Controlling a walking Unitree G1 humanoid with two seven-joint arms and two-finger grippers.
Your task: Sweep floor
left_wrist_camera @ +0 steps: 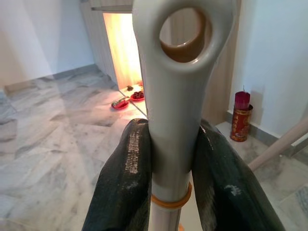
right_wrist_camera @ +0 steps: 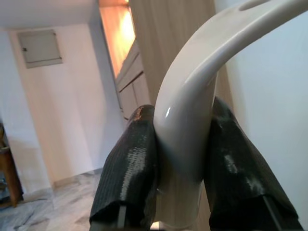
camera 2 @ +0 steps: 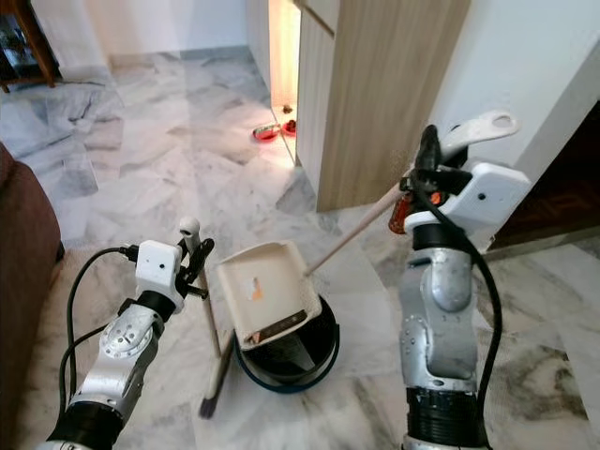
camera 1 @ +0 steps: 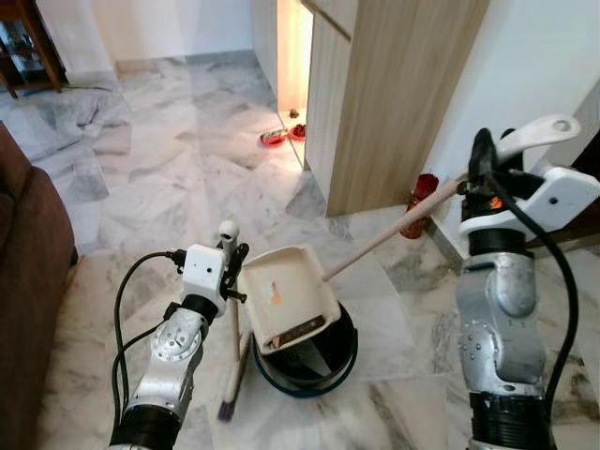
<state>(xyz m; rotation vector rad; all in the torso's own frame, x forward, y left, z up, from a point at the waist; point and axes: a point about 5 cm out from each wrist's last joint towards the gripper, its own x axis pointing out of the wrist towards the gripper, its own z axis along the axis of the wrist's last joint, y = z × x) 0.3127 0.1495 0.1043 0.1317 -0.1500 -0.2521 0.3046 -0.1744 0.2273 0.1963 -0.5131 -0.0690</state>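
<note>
The right gripper (right_wrist_camera: 183,159) is clenching the curved white grip at the top of the dustpan's (camera 1: 286,298) long wooden pole (camera 1: 389,232), its two black fingers (right_wrist_camera: 127,166) pressing in from either side. From that gripper the pole is slanting down and away toward the robot's left, ending at the cream pan, which is hanging tilted over the black bin (camera 1: 314,361) directly beneath it. The left gripper (left_wrist_camera: 171,159) is grasping the pale grey broom handle (left_wrist_camera: 175,101) just under its hanging loop, pads tight against both sides. Below that gripper the broom (camera 1: 232,375) is running down to the marble floor (camera 1: 169,178), its head resting just beside the bin. Past both grippers, a wooden cabinet (camera 1: 394,94) is standing with a red tin (camera 1: 422,202) at its foot.
</note>
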